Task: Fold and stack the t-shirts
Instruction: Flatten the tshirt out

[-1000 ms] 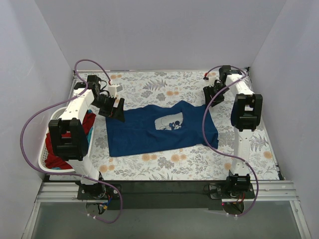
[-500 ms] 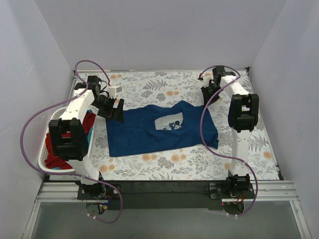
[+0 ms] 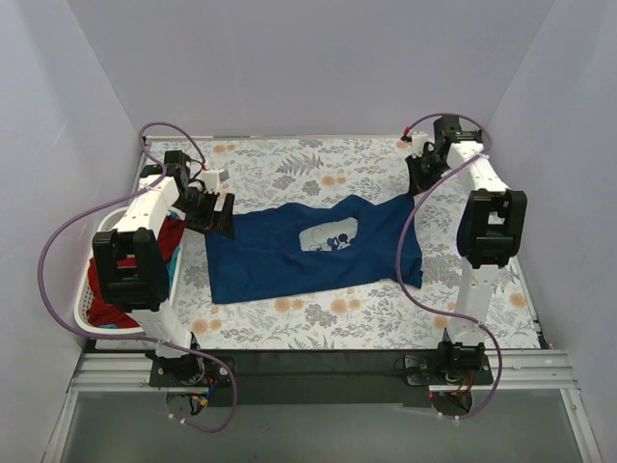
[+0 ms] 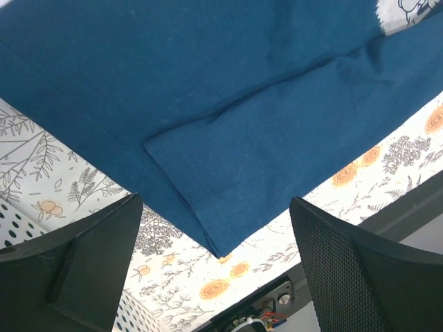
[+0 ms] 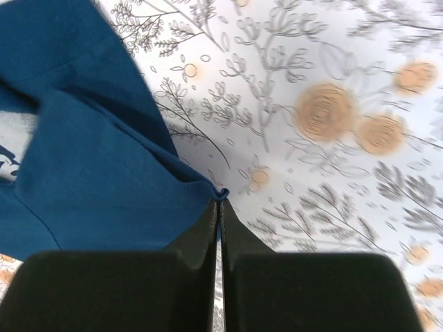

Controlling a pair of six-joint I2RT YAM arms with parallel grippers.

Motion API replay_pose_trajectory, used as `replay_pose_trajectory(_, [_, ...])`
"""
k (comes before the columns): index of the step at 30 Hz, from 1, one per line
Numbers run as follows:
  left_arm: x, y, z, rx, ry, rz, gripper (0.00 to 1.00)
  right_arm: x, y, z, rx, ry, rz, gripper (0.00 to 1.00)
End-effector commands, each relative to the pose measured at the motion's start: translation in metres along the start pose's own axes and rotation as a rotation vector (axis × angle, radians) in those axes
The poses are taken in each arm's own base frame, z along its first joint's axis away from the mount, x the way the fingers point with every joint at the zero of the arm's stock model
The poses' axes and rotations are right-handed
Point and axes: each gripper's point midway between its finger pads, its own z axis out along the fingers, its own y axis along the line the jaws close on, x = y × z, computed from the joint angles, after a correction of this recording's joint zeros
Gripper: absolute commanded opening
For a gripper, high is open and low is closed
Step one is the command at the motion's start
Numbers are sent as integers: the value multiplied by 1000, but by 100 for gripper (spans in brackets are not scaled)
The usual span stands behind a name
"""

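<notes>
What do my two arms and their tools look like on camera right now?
The left arm and right arm are white links with boxy black joint housings, and each trails a looping purple cable. The left tool and right tool have matte black wedge-shaped fingers; one left finger shows a fine dotted texture.

Overhead camera spans the table; both wrist cameras closely face the navy t-shirt

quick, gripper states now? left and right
Left gripper: open, holding nothing.
Right gripper: shut, holding the corner of the navy t-shirt.
</notes>
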Motion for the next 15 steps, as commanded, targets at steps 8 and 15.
replay_pose_trajectory(8, [5, 18, 13, -37, 35, -29, 68, -14, 3, -36, -14, -91, -49, 1])
replay_pose_trajectory(15, [13, 30, 32, -39, 81, -28, 59, -10, 4, -34, -19, -79, -59, 1])
